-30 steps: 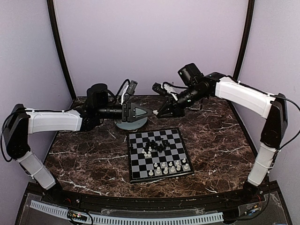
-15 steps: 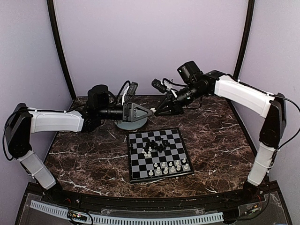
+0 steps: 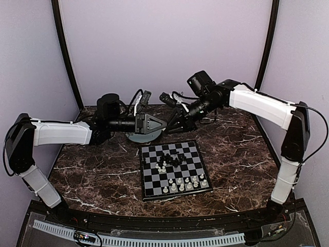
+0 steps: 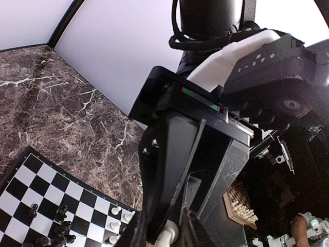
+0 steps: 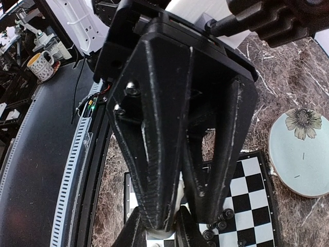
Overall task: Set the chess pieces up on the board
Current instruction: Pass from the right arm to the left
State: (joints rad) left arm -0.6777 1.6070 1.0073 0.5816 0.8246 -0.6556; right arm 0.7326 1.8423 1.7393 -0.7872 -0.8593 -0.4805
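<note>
Within the last second my right gripper (image 3: 172, 126) closes in tip to tip on the left gripper (image 3: 163, 125) above the table (image 3: 103, 164), just past the chessboard's (image 3: 149, 154) far edge, and the left narrows around the cream-white chess piece (image 4: 167, 239) that the right pinches: I judge a handover under way, left's bite unconfirmed.
</note>
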